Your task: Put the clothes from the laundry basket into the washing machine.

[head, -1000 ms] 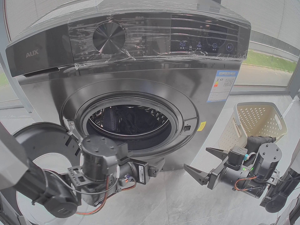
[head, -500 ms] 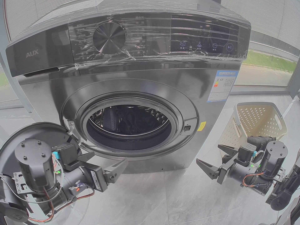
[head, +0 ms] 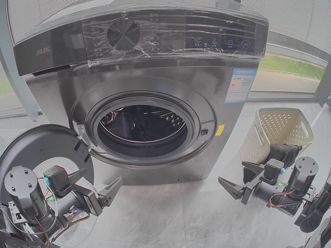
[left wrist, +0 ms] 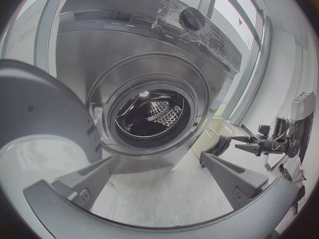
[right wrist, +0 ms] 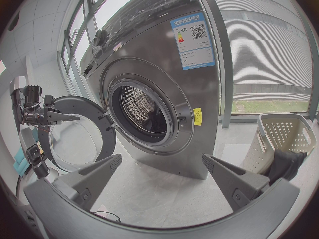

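The washing machine [head: 138, 69] stands with its round door [head: 41, 145] swung open to the left. Dark clothes [head: 144, 125] lie inside the drum [left wrist: 149, 117]. To the right, the cream laundry basket [head: 293, 121] stands upright, and a dark garment [head: 284, 154] hangs over its front rim, also seen at its rim [right wrist: 285, 165] in the right wrist view. My left gripper [head: 102, 175] is open and empty, low in front of the door. My right gripper [head: 231, 172] is open and empty, just left of the basket and near the garment.
Grey tiled floor [head: 162, 210] lies between the two arms in front of the machine. Glass walls and metal posts [head: 17, 97] stand behind and beside it. The open door takes up the room at the lower left.
My left gripper has drawn back from below the drum opening to the lower left, in front of the door. The right gripper shifted slightly toward the basket. The head camera moved a little.
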Motion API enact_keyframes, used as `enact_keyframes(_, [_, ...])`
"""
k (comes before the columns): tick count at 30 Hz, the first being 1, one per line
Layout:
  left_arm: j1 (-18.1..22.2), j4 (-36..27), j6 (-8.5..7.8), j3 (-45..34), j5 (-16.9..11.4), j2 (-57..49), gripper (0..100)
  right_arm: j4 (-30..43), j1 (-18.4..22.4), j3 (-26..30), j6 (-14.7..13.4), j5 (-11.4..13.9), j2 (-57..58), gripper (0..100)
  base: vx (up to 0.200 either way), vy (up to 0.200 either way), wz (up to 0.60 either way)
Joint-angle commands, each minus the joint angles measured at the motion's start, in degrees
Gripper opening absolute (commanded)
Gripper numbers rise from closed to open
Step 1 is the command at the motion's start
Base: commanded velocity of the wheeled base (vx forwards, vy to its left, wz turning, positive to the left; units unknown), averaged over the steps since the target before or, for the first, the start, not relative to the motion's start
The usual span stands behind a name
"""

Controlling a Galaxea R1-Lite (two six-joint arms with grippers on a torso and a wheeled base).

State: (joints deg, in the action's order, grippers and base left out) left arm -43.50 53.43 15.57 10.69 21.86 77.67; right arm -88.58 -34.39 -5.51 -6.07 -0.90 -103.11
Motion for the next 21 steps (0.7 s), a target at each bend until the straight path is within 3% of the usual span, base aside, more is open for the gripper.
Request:
enact_keyframes(1, [0.52,1.15,-0.01,-2.17,0.11,-0.06,100,-0.02,0.11,0.76,0.01,0.02,0.19,100,-0.2,0.0,0.0])
enact_keyframes(8, [1.31,5.72,-0.45,-5.95,0.55,-1.82,100,-0.1,0.29,4.63,0.71,-0.33,3.26,100,-0.2,0.0,0.0])
enact_keyframes(11, [1.4,5.72,-2.82,-7.7,2.66,-4.8,100,0.69,0.73,5.51,0.18,-3.49,6.52,100,0.0,0.0,0.0])
enact_keyframes(13, [1.4,5.72,-3.17,-9.02,3.02,-7.53,100,0.77,1.25,5.51,0.09,-5.78,9.59,100,0.0,0.0,0.0])
enact_keyframes(16, [1.4,4.93,-3.09,-9.72,3.28,-11.31,100,1.83,3.36,5.51,0.18,-6.48,12.84,100,0.0,0.0,0.0])
enact_keyframes(19, [0.96,1.68,-3.09,-10.69,3.37,-16.58,100,10.09,5.21,5.51,0.27,-7.01,19.7,100,0.0,-0.133,0.0])
enact_keyframes(20, [0.96,-2.89,-3.09,-10.69,3.19,-18.16,100,17.65,5.21,5.51,0.27,-8.33,25.41,100,0.0,-0.2,0.0])
enact_keyframes(21, [0.96,-3.42,-3.09,-10.69,3.28,-18.43,100,18.7,5.21,5.51,0.27,-8.59,26.29,100,0.0,-0.2,0.0])
